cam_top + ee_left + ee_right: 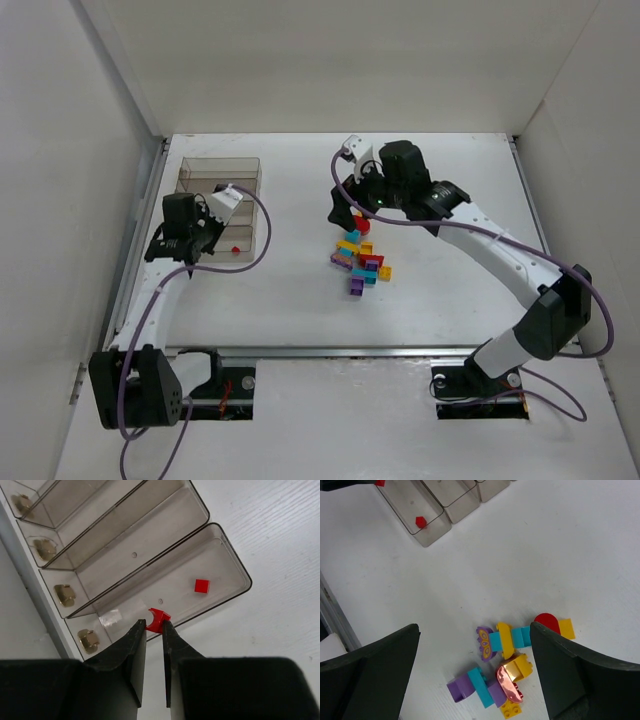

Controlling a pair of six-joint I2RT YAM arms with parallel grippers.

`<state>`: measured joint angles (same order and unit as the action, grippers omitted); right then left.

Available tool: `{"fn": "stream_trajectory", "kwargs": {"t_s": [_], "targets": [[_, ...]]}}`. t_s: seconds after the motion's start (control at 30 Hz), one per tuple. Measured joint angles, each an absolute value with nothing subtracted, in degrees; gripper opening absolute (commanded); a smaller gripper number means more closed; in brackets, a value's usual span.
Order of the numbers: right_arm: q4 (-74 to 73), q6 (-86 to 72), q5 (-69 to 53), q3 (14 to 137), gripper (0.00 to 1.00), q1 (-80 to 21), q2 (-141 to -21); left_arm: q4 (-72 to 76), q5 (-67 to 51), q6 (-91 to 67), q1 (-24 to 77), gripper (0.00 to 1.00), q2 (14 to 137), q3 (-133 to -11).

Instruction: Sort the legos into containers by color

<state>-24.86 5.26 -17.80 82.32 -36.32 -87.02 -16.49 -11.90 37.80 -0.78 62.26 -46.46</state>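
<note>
While one red brick (202, 585) sits in the organizer (231, 554), left gripper (154, 625) jaws pinch a second red brick (159, 618), right gripper (474, 627) jaws spread over unsorted pile (360, 262).

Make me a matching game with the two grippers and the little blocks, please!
Things:
1. left gripper
2. right gripper
3. small square red plastic brick
4. shiny pink rounded plastic piece

States:
A. lying in the mixed pile of bricks on the table
B. open, over the pile
C. shut on a red arch-shaped plastic brick
D. lying loose in the end compartment of the smoke-tinted clear plastic organizer

Pairs: 1-C, 2-B, 3-D, 4-A
</note>
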Motion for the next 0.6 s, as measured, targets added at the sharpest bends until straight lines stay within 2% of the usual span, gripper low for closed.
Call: {"fn": "stream_trajectory", "kwargs": {"t_s": [0.07,0.2,0.23,0.27,0.47,0.6], "targets": [[-24.82,4.86,-18.09,82.3,0.96,-36.21,-87.53,-15.86,-12.95,38.89,-1.83,0.0,64.55,-46.46],[-24.82,4.27,-18.46,82.21,0.96,-36.05,-87.9,-15.22,-15.84,41.15,-4.01,0.16,68.6,-46.46],[-24.82,4.25,-18.48,82.21,0.96,-36.05,-87.9,-15.07,-16.43,41.58,-4.6,0.26,69.54,-46.46],[-24.82,4.21,-18.5,82.21,0.96,-36.05,-87.9,-14.92,-16.88,42.22,-5.02,0.29,70.37,-46.46],[-24.88,3.79,-18.63,81.6,0.96,-36.05,-87.9,-14.24,-19.55,43.51,-6.48,0.43,74.17,-46.5],[-24.84,2.9,-18.31,81.58,0.96,-35.94,-87.9,-14.04,-21.04,43.44,-6.74,0.44,74.43,-46.63]]}}
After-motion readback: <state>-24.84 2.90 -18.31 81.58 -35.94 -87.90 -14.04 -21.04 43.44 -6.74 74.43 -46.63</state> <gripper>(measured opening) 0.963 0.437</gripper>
